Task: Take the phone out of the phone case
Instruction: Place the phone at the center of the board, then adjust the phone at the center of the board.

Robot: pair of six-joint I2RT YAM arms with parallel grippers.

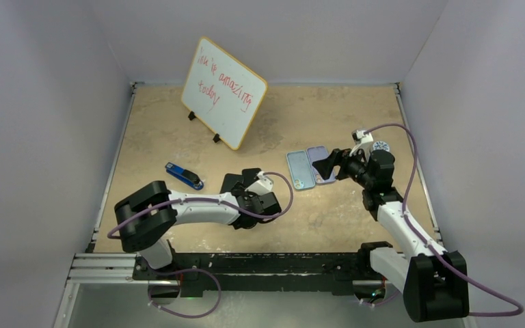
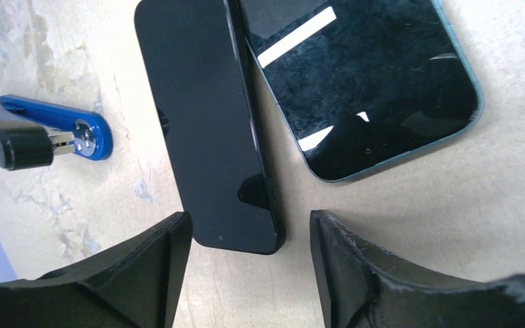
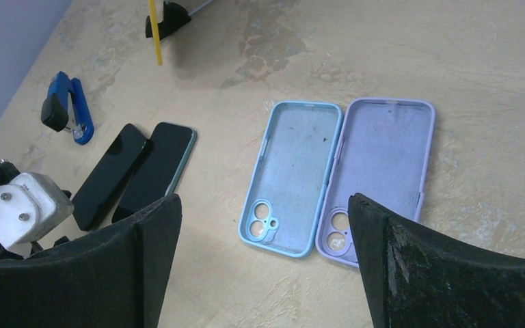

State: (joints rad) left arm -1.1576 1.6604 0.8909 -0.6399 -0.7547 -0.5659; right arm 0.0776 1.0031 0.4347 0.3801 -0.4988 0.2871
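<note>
Two bare phones lie side by side on the table: a black one [image 2: 212, 130] and a teal-edged one [image 2: 362, 82], both screen up. They also show in the right wrist view, the black phone [image 3: 109, 174] and the teal-edged phone [image 3: 156, 171]. Two empty cases lie open side up next to each other: a light blue case [image 3: 292, 174] and a purple case [image 3: 381, 171]. My left gripper [image 2: 249, 273] is open and empty, just short of the black phone's near end. My right gripper [image 3: 263, 266] is open and empty above the cases' camera ends.
A blue and black stapler [image 1: 183, 176] lies left of the phones. A whiteboard [image 1: 223, 92] on small feet stands at the back. Grey walls close in the table on the left, back and right.
</note>
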